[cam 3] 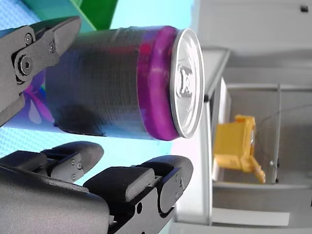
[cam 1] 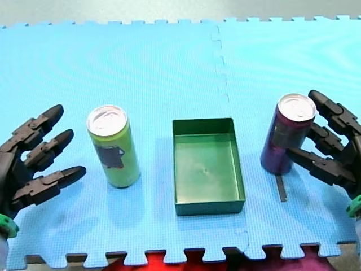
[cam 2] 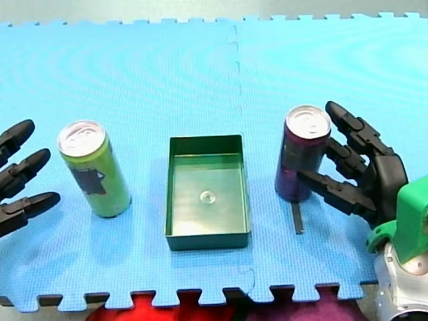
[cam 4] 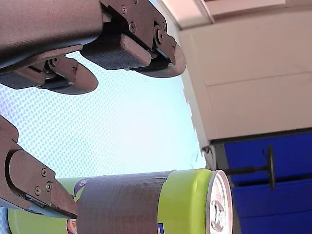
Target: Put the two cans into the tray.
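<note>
The right hand (cam 1: 333,148), open around the upright purple can (cam 1: 285,135) between the tray (cam 1: 238,166) and the mat's (cam 1: 169,68) right edge, should close squarely mid-body before lifting; the left hand (cam 1: 34,161), open, is beside the green can (cam 1: 115,151) near the left edge.

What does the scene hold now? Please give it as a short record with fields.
surface: blue foam mat
tray: green, mid-mat, nothing in it
green can: upright on the mat, left of the tray
purple can: upright on the mat, right of the tray
left hand: beside the green can, apart from it, holds nothing
right hand: around the purple can, fingers not yet closed on it
</note>
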Robot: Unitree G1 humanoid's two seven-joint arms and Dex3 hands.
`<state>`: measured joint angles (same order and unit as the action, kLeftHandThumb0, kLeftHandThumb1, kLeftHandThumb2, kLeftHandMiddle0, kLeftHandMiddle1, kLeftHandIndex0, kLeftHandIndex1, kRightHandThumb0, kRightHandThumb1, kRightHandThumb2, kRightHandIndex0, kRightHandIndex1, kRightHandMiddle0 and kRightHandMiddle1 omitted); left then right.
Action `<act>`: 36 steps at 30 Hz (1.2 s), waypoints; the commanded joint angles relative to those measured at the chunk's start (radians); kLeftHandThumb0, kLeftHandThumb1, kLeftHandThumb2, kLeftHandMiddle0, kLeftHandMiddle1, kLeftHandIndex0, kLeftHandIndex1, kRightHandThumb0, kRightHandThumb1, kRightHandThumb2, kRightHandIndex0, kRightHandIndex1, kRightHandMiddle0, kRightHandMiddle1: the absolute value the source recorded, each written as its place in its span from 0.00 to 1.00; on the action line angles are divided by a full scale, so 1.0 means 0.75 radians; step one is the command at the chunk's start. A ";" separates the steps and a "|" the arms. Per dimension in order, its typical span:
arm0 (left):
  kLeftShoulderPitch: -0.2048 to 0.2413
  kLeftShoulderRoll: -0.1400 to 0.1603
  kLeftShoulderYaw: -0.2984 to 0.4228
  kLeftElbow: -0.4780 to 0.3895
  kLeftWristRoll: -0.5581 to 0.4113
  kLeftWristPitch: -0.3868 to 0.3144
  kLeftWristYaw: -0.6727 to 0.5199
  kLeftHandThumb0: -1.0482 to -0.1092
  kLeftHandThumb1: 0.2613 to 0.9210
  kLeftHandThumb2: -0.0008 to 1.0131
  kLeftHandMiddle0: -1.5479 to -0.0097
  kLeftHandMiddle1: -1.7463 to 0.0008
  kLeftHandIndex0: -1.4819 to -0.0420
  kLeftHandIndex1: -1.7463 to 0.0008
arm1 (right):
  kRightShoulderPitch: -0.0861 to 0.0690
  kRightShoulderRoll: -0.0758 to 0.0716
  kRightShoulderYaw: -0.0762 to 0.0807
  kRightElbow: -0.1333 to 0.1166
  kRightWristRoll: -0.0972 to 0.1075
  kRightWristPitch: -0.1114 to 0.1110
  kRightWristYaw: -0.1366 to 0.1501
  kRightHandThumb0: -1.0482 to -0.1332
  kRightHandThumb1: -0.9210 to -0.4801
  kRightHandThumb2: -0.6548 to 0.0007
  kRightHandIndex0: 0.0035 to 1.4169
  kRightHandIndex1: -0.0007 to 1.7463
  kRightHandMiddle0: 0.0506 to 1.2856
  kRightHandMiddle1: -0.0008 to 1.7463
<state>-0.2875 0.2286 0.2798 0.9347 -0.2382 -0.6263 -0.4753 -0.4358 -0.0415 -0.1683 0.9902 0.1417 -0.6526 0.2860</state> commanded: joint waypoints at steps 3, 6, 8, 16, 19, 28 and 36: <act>-0.007 0.005 0.000 0.003 -0.001 0.001 0.004 0.28 0.57 0.00 0.66 1.00 0.68 1.00 | -0.015 0.005 0.005 0.021 -0.017 -0.013 -0.022 0.07 0.56 1.00 0.44 0.01 0.38 0.00; -0.011 0.005 -0.001 0.007 0.000 0.001 0.006 0.28 0.57 0.00 0.65 1.00 0.68 1.00 | -0.014 0.009 0.013 0.026 -0.033 -0.021 -0.038 0.05 0.55 0.99 0.44 0.01 0.39 0.00; -0.012 0.004 -0.001 0.009 0.001 0.001 0.009 0.28 0.57 0.00 0.65 1.00 0.68 1.00 | -0.011 0.008 0.019 0.026 -0.045 -0.027 -0.047 0.04 0.55 0.99 0.44 0.01 0.39 0.00; -0.008 0.002 -0.005 0.001 0.002 -0.002 0.019 0.29 0.57 0.00 0.65 1.00 0.68 1.00 | -0.003 0.002 0.043 0.014 -0.086 -0.031 -0.087 0.01 0.53 0.99 0.44 0.00 0.38 0.00; -0.005 0.001 -0.004 -0.002 0.000 -0.003 0.018 0.29 0.57 0.00 0.65 1.00 0.68 1.00 | -0.005 0.007 0.049 0.012 -0.088 -0.027 -0.092 0.01 0.53 1.00 0.43 0.00 0.38 0.00; 0.007 -0.003 -0.003 -0.014 -0.004 -0.005 0.014 0.29 0.57 0.00 0.65 1.00 0.68 1.00 | -0.023 0.009 0.060 0.030 -0.099 -0.003 -0.104 0.00 0.53 1.00 0.42 0.00 0.37 0.00; 0.013 -0.001 -0.001 -0.018 -0.004 -0.006 0.016 0.29 0.57 0.00 0.65 1.00 0.68 1.00 | -0.028 0.013 0.072 0.008 -0.106 0.038 -0.123 0.00 0.54 1.00 0.41 0.00 0.36 0.00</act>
<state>-0.2801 0.2231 0.2760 0.9223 -0.2390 -0.6264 -0.4647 -0.4537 -0.0321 -0.1160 1.0033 0.0628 -0.6303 0.1948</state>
